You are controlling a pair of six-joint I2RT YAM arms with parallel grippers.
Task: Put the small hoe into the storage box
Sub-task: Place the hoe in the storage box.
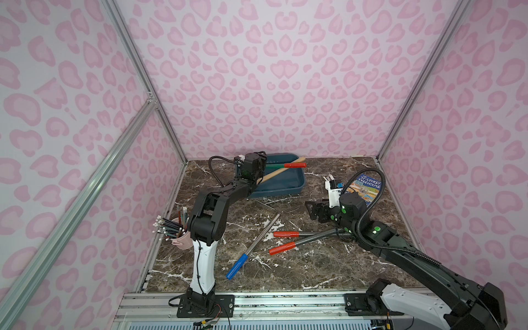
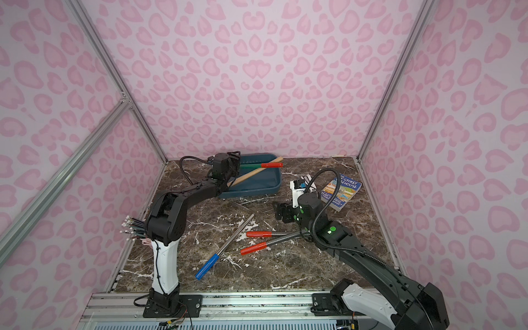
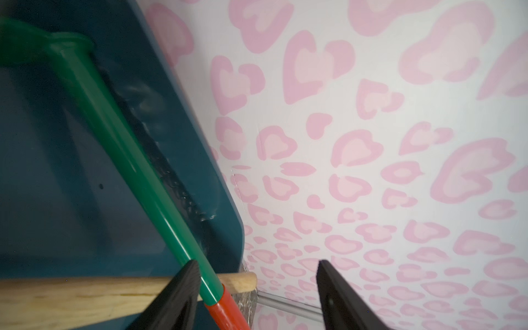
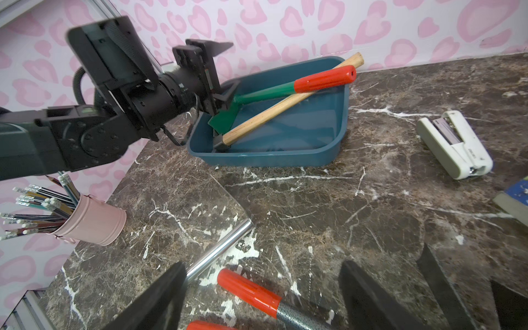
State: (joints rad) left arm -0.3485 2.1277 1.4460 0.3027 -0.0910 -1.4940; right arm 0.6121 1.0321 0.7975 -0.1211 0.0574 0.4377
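My left gripper (image 3: 257, 263) is spread to a middling width and grips nothing. The small hoe (image 3: 114, 128) lies below its fingers. The green shaft lies clear of both fingers.

The hoe lies inside the storage box (image 4: 271, 157), directly under that gripper. Its green blade is down at the gripper's side of the box. Its red grip sticks up and away from the gripper, past the box's far rim.

A wooden-handled tool (image 4: 285, 105) is also in the box, crossing beneath the hoe's shaft. Its black head sits low, near the gripper's side of the box, and its handle end pokes over the far corner.

My right gripper (image 4: 263, 267) hangs above the marble tabletop (image 1: 300, 271) with its jaws wide apart and nothing between them.
- Below its fingers are two red-gripped tools (image 1: 285, 234) with grey textured shafts.
- Just beside one finger is the bare end of a chrome tube with a blue grip (image 1: 251, 248).
- Out ahead of this gripper, well apart from it, is the storage box.
- A white stapler (image 4: 454, 143) lies off to one side.
- A paperback book (image 1: 365, 188) is close behind the wrist in both top views.
- A pink pencil cup (image 4: 94, 220) stands beside the left arm's elbow, far from either gripper.
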